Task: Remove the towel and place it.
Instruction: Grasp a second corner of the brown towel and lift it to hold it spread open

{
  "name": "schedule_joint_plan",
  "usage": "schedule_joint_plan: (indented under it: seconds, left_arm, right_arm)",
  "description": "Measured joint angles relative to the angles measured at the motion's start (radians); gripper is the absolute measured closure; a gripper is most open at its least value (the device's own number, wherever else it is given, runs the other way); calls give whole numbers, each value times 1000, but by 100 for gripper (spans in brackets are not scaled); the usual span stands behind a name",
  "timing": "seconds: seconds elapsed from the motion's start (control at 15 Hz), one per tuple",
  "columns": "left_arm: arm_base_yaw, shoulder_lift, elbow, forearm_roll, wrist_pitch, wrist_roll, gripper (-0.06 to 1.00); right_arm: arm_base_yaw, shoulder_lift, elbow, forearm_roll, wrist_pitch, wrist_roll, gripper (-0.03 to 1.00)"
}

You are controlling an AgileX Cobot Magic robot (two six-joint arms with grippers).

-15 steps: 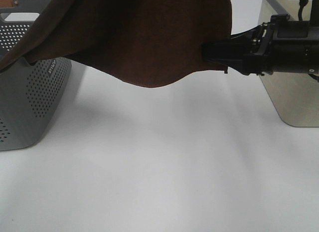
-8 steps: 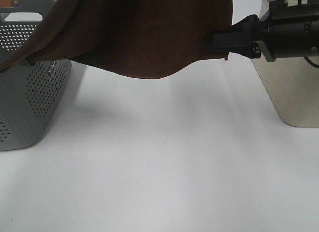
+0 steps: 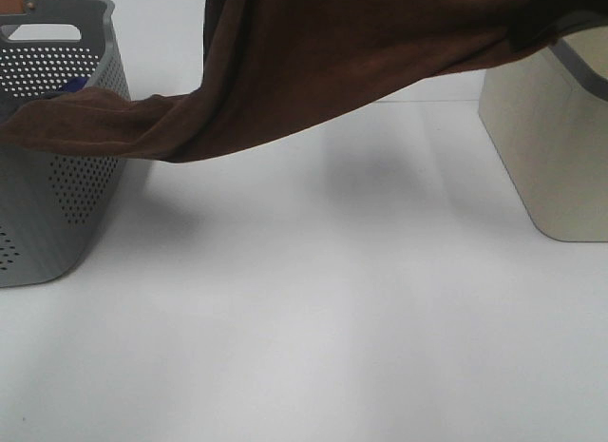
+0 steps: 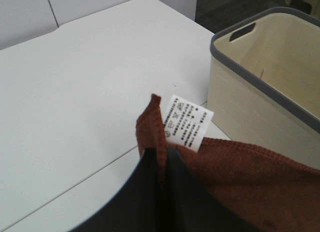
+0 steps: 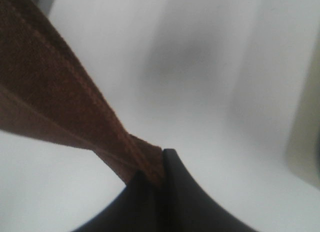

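The towel (image 3: 313,71) is pinched thinly in the closed jaws of the left gripper (image 4: 161,159) and the right gripper (image 5: 156,168). Its tail seems draped over the grey basket (image 3: 66,209), so a pinch could be pulled loose.

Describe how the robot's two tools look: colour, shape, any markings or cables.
The left tool shows two smooth matte black fingers with curved outer edges tapering toward the tips. The right tool looks alike: plain black, tapered. No markings or cables show in either wrist view.
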Motion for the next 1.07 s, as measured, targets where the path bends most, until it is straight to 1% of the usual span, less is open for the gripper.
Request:
schedule_joint_plan:
  seconds: [0.07, 0.13, 0.2, 0.33, 0.47, 0.53, 0.67, 0.8, 0.93, 1.07]
  left_arm:
    - [3, 18, 4, 9, -44, -29, 93]
    - [3, 21, 6, 10, -91, -35, 93]
    - [3, 11, 6, 10, -167, -39, 93]
    - [3, -40, 6, 11, -313, -41, 93]
    - [3, -101, 5, 29, -419, -29, 93]
    - [3, -128, 4, 43, -436, -15, 93]
    - [3, -149, 4, 75, -427, -4, 93]
    - [7, -137, 4, 102, -380, -2, 93]
    - [30, -100, 4, 109, -361, -5, 93]
    - [60, -40, 4, 109, -363, -5, 93]
  right_arm:
    - [0, 0, -80, -84, 25, 57, 97]
    - [0, 0, -160, -135, 40, 85, 97]
    - [0, 1, -232, -163, 46, 94, 97]
    - [0, 1, -378, -180, 46, 105, 97]
    - [0, 1, -516, -180, 41, 105, 97]
    - [0, 1, -560, -180, 40, 103, 97]
    - [1, 0, -599, -172, 37, 86, 97]
    - [1, 16, -598, -171, 42, 81, 97]
    - [1, 68, -598, -171, 44, 80, 97]
    - [1, 142, -598, -171, 33, 79, 97]
